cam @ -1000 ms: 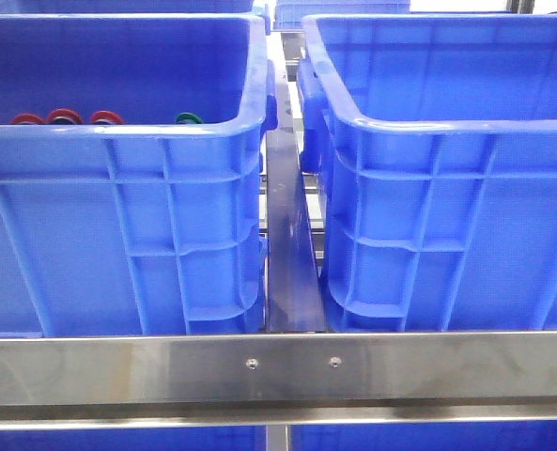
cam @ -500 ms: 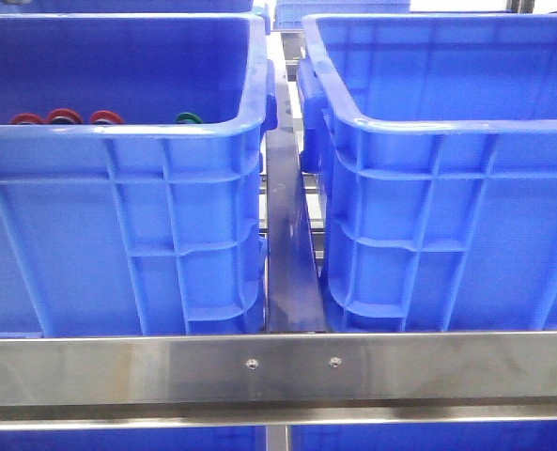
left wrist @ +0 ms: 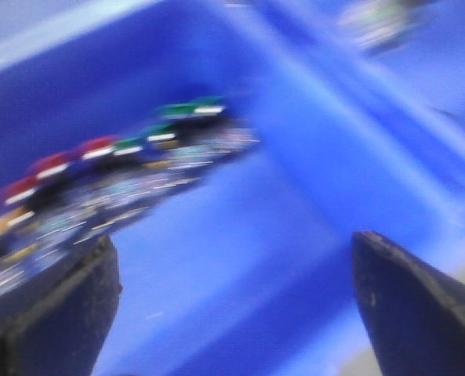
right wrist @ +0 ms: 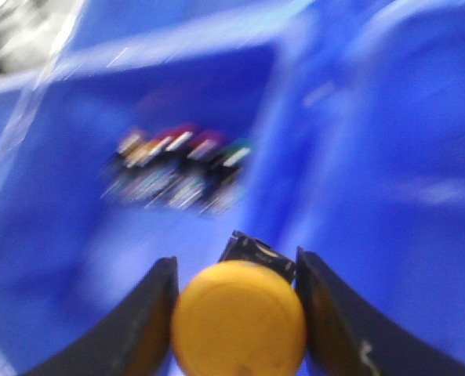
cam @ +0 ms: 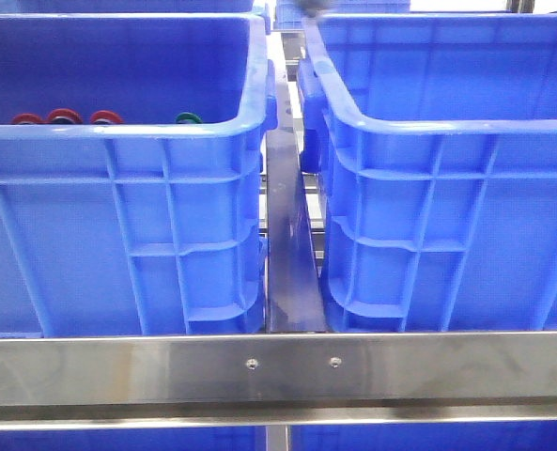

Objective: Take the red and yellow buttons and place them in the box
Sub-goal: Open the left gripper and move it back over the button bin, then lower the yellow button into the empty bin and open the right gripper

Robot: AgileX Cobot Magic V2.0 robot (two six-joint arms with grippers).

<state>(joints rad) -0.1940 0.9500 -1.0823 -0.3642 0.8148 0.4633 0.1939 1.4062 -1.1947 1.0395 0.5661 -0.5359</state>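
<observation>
Both wrist views are blurring on me. Right gripper (right wrist: 236, 313) is clamping a yellow button (right wrist: 238, 317); left gripper (left wrist: 232, 305) is hanging apart, empty. Red buttons (cam: 64, 116) are sitting in the left crate (cam: 118, 225), about 10 o'clock in the front view.

The picture is strongly blurred. The left gripper (left wrist: 232, 305) has its two dark fingers (left wrist: 59, 313) wide apart, with nothing between them. Beyond the fingers lies the floor of a blue crate (left wrist: 240, 219). On this floor stands a row of buttons, red ones (left wrist: 56, 164) and green ones (left wrist: 187, 111), near the crate wall.
</observation>
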